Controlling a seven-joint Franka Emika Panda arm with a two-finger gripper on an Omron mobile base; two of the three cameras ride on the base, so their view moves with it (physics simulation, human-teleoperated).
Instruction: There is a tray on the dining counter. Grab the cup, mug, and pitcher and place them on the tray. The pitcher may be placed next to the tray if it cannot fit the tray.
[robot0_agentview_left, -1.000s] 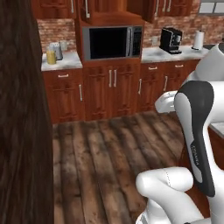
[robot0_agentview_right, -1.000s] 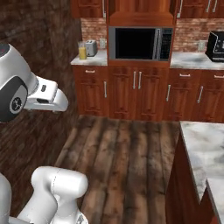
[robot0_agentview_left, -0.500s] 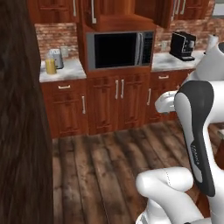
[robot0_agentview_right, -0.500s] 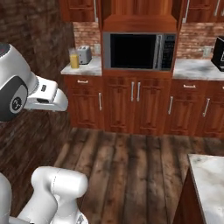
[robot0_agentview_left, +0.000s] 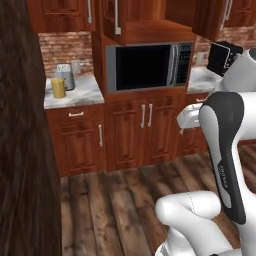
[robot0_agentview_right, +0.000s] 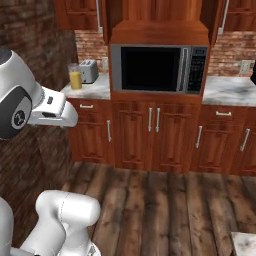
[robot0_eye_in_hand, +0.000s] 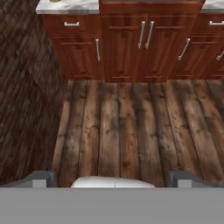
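Observation:
The pitcher (robot0_agentview_left: 58, 88) stands upright on the back marble counter left of the microwave, tall and clear with yellow-orange inside; it also appears as the pitcher (robot0_agentview_right: 75, 78) in the right base view. My gripper (robot0_eye_in_hand: 113, 178) hangs open over the wooden floor, far from the pitcher, with nothing between its fingertips (robot0_eye_in_hand: 42, 179). A small marble corner of the dining counter (robot0_agentview_right: 244, 243) shows at the lower right. The cup, the mug and the tray are out of view.
A grey toaster (robot0_agentview_left: 65, 75) sits right behind the pitcher. A built-in microwave (robot0_agentview_right: 158, 68) tops reddish cabinets (robot0_eye_in_hand: 144, 39). A black coffee machine (robot0_agentview_left: 223, 57) stands on the right counter. A dark brick wall (robot0_agentview_right: 30, 55) closes the left side. Plank floor (robot0_eye_in_hand: 127, 127) lies open ahead.
The whole picture has shifted and grown: the base has driven nearer the microwave cabinets and the dining counter has slid almost out at the right. The gripper stays open.

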